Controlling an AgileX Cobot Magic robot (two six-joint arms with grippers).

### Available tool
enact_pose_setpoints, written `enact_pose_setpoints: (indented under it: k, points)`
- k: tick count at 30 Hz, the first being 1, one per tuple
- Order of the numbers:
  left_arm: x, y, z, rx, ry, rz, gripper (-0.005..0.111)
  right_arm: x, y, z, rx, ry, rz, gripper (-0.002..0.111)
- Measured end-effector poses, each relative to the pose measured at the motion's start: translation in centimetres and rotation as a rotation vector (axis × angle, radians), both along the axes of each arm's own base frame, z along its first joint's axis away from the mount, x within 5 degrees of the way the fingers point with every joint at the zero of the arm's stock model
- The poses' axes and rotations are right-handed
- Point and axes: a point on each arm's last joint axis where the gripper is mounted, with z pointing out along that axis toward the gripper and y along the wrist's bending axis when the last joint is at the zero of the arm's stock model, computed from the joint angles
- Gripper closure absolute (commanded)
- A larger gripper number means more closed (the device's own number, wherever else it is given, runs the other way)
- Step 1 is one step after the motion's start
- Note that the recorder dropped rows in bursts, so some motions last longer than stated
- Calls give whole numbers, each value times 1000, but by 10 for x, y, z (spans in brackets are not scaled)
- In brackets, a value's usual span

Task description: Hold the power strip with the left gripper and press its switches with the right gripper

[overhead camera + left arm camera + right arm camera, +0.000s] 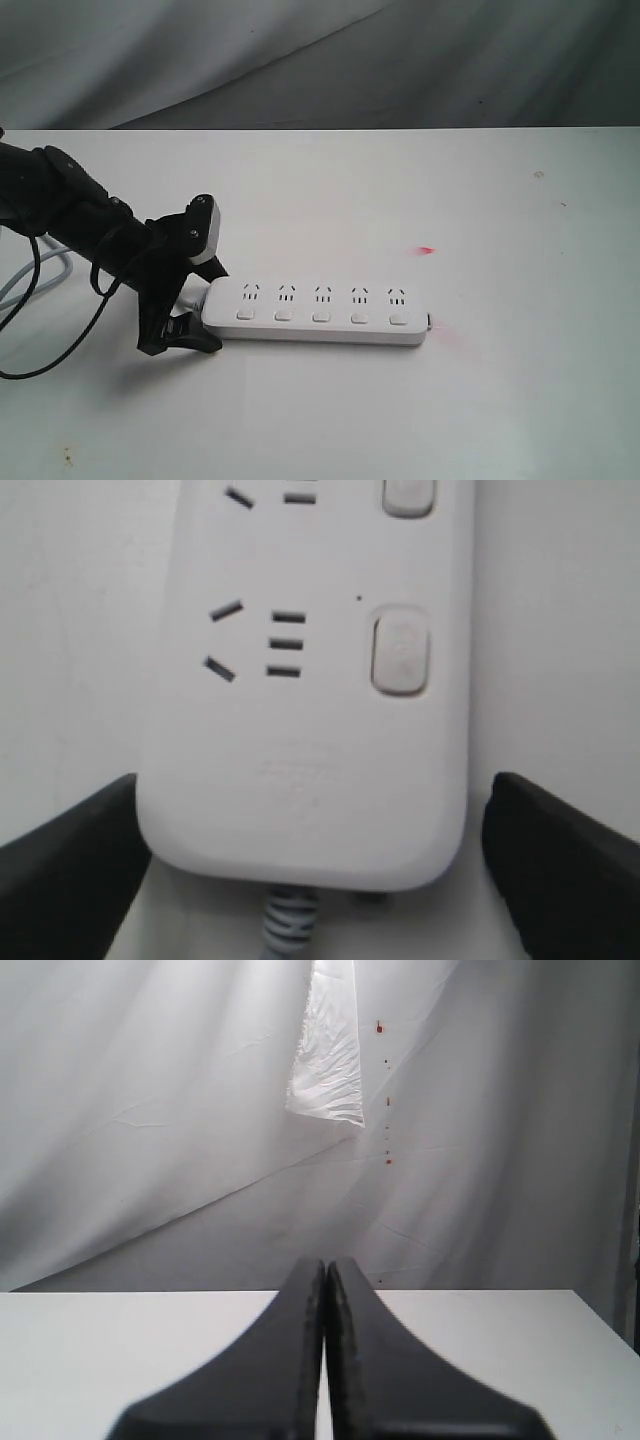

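Five switches (321, 316): one row on the power strip (320, 312), which lies flat mid-bench (500, 420), parallel to the front edge.
Left gripper (210, 305): spread, straddling the strip's cord end; only its wrist view shows a gap beside one finger.
Right gripper (325, 1360): pressed together, seen in its wrist view only.
Right edge: open surface before it, a few red marks (427, 250).

Left wrist view: power strip (310, 780) cropped through second switch (408, 494); grey cord (290, 925) blurred, runs off-frame.
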Motion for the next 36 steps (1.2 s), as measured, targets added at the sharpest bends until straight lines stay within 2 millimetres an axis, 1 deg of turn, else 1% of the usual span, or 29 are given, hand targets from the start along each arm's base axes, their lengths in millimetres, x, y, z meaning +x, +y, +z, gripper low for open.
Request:
enact_pose_setpoints:
  k: [8,10,15,18,36]
  points:
    - [0,0,0,-2,-1,2,24,0,0,0,0,0,0,108]
    - [0,0,0,-2,-1,2,28,0,0,0,0,0,0,108]
    - [1,0,0,-3,-4,7,46,0,0,0,0,0,0,108]
    - [1,0,0,-4,-5,7,52,0,0,0,0,0,0,108]
    - [1,0,0,-4,-6,6,52,0,0,0,0,0,0,108]
